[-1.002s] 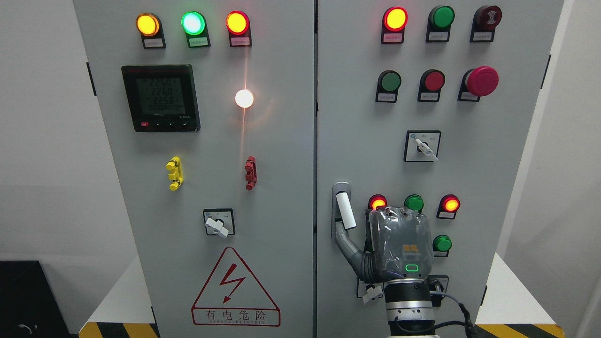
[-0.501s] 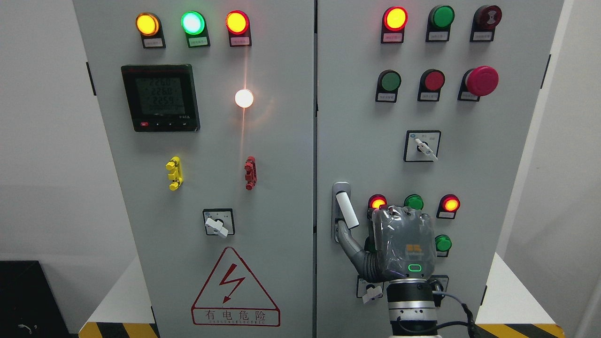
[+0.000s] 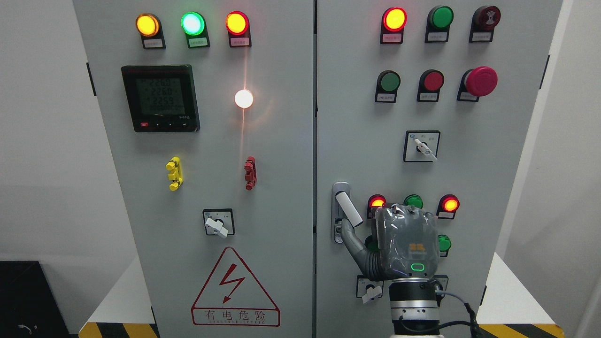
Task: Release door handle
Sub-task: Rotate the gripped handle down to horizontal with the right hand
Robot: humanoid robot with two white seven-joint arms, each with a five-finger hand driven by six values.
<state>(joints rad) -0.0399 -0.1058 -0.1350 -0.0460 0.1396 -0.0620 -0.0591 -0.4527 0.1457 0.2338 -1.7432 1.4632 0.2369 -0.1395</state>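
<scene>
Touching right hand (image 3: 407,244)'s thumb: door handle (image 3: 348,210)

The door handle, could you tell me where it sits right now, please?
In the head view, the door handle sits on the right door's left edge, left of a lit red lamp, with the right hand just below it.

We note matt grey painted metal on the cabinet (image 3: 281,141), a smooth white handle (image 3: 348,210), glossy plastic lamps (image 3: 193,23), and a clear glossy film over the hand (image 3: 407,244).
</scene>
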